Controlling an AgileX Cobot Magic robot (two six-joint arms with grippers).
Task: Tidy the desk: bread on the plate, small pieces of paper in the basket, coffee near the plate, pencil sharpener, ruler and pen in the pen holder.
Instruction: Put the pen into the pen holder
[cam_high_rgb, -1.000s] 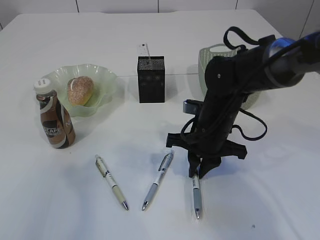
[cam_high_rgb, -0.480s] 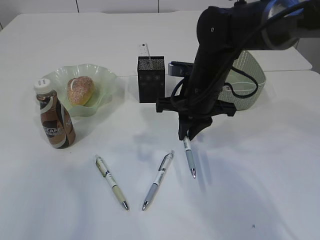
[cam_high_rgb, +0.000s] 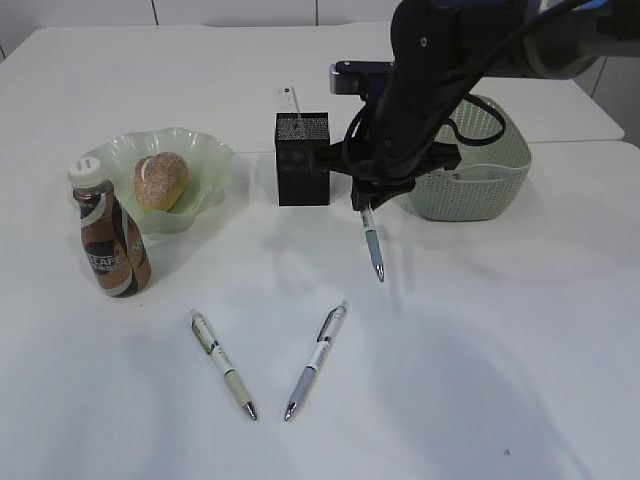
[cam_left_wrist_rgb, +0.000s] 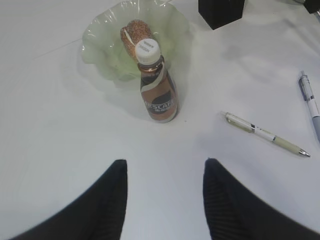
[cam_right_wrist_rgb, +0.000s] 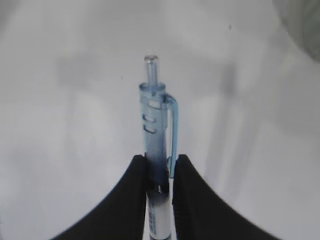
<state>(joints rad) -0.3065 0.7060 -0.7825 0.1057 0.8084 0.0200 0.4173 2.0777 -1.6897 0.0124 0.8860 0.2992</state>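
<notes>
1. Nearest the exterior camera: two pens flat on the white surface, a cream pen on the left and a grey pen just right of it, apart, both tips aimed toward the camera.
2. Also seen from the left wrist: cream pen lying right of the bottle, grey pen cut by the right edge.
3. Left fingers released, spread wide above bare surface, holding nothing.
4. Farther back on the left: coffee bottle upright, white cap, standing just in front of the plate.
5. Green wavy plate with the bread resting inside it.
6. Mid-scene: right fingers clenched on a blue pen, gripping its upper barrel; pen hanging nearly upright in the air, tip down, clear of the surface, shadow visible below.
7. From the right wrist: black fingers pinching the translucent blue barrel just beneath the clip, push-button end sticking out beyond them.
8. Just left of the held pen and behind it: black holder, upright, with a white ruler poking out of its top.
9. Right of the arm: pale green basket, partly hidden by the arm; contents impossible to tell.
</notes>
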